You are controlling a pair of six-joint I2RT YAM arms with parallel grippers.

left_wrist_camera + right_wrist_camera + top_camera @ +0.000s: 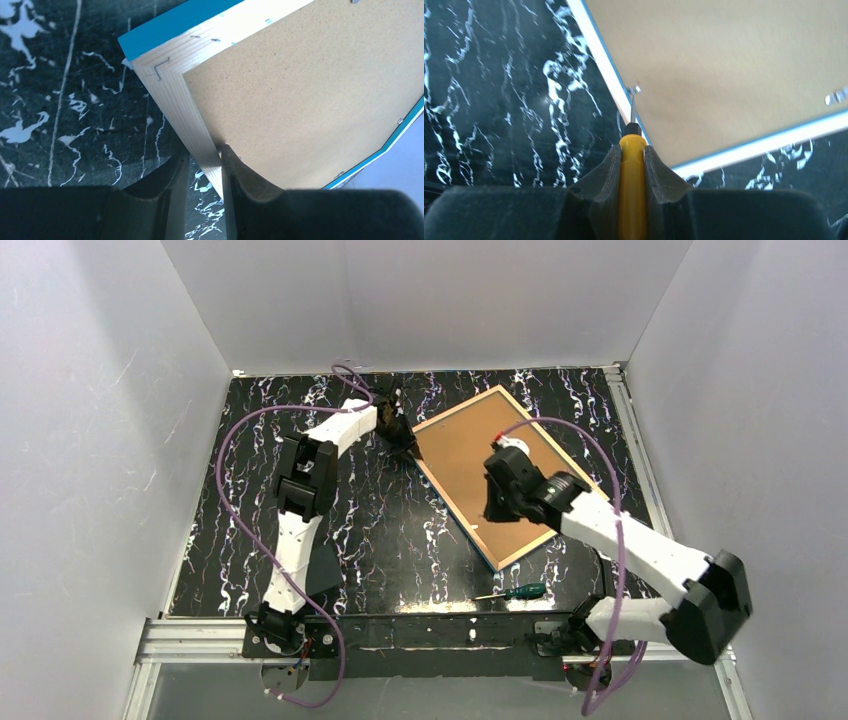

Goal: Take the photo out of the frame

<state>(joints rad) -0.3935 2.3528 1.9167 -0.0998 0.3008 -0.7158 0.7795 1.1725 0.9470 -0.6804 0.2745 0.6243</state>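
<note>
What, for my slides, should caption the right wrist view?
Right gripper clamps a yellow screwdriver, its tip at a metal tab on the frame, beside the backing board.

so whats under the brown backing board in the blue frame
Nothing shows: the plain brown backing board fills the face-down thin blue wooden frame, covering whatever lies beneath.

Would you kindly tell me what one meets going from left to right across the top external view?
From the left: left arm → left pincer → frame → right elbow.
</note>
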